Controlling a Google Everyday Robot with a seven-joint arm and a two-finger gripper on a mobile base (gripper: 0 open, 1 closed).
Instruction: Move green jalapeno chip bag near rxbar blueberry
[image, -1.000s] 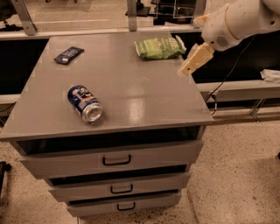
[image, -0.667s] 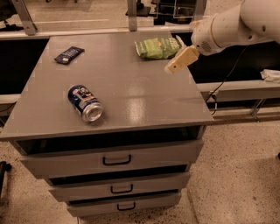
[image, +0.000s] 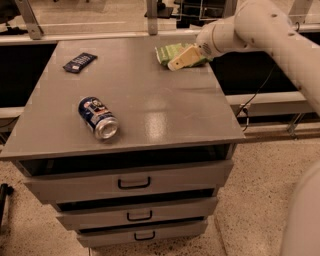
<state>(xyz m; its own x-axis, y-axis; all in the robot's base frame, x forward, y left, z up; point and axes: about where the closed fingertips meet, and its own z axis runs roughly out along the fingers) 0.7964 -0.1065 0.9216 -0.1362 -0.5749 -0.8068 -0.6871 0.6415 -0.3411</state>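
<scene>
Crinkled light-green chip bag (image: 166, 52), one o'clock on the grey desk (image: 150, 100): likely light, soft, slippery; take a crimped end. My right gripper overlaps it, its grip cannot be told
</scene>
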